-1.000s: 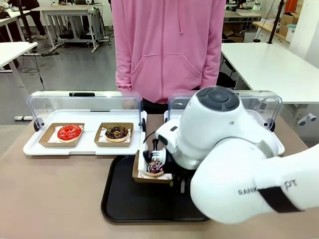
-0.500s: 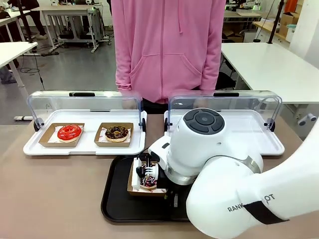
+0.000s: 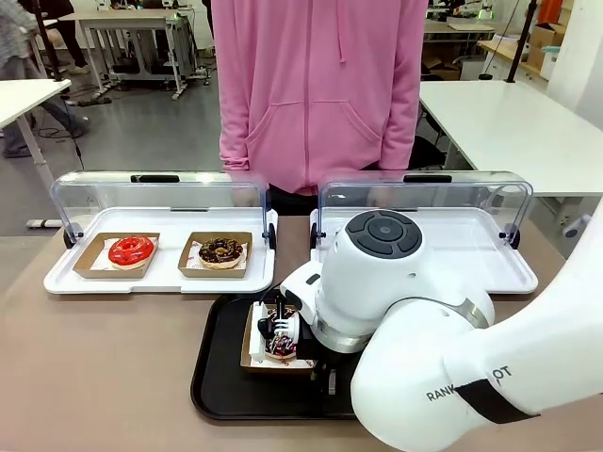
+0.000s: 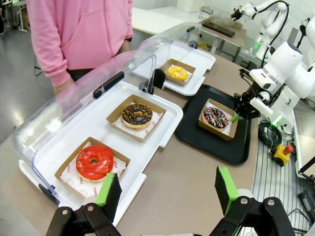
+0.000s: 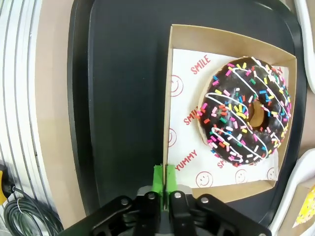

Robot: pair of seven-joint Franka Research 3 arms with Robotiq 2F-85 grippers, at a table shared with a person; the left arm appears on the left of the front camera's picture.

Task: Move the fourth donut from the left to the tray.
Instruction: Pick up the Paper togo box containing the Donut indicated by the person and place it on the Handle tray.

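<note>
Pinching holder rim, right pincer [image 5: 164, 173] low over tray [image 5: 118, 98], left pincer [image 4: 167, 189] spread

fourth donut [image 3: 281, 335] in its cardboard holder sits on the black tray [image 3: 221, 377], lower centre of frame; right gripper [image 3: 283, 325] directly over it, white arm beside.

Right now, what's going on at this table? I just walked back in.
The right gripper has its jaws pinched on the edge of the square brown cardboard holder that carries the chocolate-glazed sprinkled donut. The holder sits on the large black plastic tray. The left gripper hangs open off to the side, holding nothing. A red-glazed donut and a chocolate crumb-topped donut remain in the white lidded tray. A person in a pink hoodie stands at the far side.
</note>
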